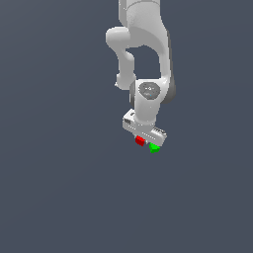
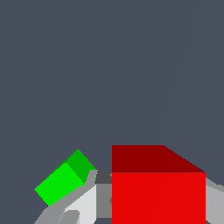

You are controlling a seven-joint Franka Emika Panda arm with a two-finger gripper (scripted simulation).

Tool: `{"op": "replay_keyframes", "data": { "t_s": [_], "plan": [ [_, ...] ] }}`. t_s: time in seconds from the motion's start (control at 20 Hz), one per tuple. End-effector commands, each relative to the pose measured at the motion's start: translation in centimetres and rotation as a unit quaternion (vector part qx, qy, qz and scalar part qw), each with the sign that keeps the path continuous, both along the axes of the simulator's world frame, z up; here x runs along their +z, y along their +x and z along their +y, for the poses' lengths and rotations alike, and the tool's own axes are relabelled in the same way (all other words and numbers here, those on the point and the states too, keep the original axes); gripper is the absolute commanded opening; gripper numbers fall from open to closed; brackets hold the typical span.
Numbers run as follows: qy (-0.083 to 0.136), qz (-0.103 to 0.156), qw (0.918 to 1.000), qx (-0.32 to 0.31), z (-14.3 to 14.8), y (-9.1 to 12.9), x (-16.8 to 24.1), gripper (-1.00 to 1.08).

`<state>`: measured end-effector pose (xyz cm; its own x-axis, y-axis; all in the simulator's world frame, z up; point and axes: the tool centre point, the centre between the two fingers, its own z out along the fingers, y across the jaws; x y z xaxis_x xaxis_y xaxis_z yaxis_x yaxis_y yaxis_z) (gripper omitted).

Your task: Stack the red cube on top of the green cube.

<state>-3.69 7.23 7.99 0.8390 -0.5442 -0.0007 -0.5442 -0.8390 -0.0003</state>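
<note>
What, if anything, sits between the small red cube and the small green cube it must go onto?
One of the gripper's fingers. The small red cube sits between the gripper fingers; the small green cube lies close beside it, with a gripper finger between them.

red cube (image 2: 158, 197): bright red face, darker red upper side, plain
green cube (image 2: 65, 177): bright green, one side a darker green, plain
gripper (image 1: 146, 139): white body; fingers (image 2: 83, 203) light grey, shaded darker
arm (image 1: 143, 54): white, dark grey joint bands
ground (image 1: 59, 188): uniform slate blue-grey, unpatterned
</note>
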Motion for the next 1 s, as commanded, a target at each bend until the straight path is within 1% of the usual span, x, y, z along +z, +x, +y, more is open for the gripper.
{"op": "replay_keyframes", "data": {
  "t_s": [0.0,0.2,0.35,0.55,0.75,0.8,0.95],
  "plan": [
    [0.000,-0.001,1.0000,-0.001,2.4,0.3,-0.5,-1.00],
    [0.000,0.000,1.0000,-0.001,5.3,0.7,-1.1,-1.00],
    [0.000,0.000,1.0000,-0.001,6.7,0.9,-1.4,-1.00],
    [0.000,0.000,1.0000,-0.001,7.5,1.1,-1.6,-1.00],
    [0.000,0.000,1.0000,-0.001,7.2,1.2,-1.5,-1.00],
    [0.000,0.000,1.0000,-0.001,7.2,1.2,-1.5,1.00],
    [0.000,0.000,1.0000,-0.001,7.2,1.2,-1.5,1.00]
  ]
}}
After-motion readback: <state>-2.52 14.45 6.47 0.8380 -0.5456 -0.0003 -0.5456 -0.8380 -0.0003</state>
